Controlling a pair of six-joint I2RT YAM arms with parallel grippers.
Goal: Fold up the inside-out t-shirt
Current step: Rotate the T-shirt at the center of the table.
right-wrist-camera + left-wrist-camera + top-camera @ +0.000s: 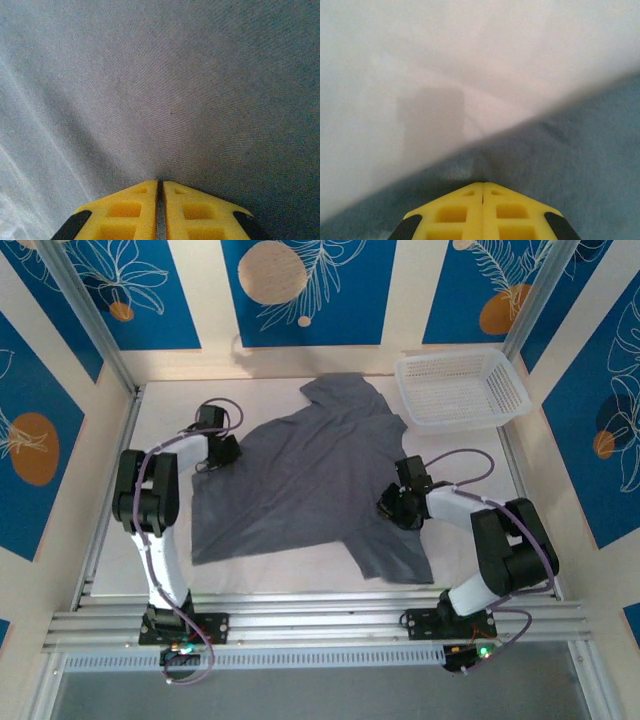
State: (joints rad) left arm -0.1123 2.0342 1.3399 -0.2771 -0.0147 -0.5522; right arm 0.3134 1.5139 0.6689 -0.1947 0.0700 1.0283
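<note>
Top external: limp, thin, light inside-out t-shirt (310, 480), likely to sag; pinched at left edge by left gripper (483, 184), right side by right gripper (160, 181); edges safest hold

dark grey t-shirt (310, 480), spread on table, rumpled

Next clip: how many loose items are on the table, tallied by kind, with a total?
Dark grey t-shirt: 1
White plastic mesh basket: 1
Total: 2
</note>
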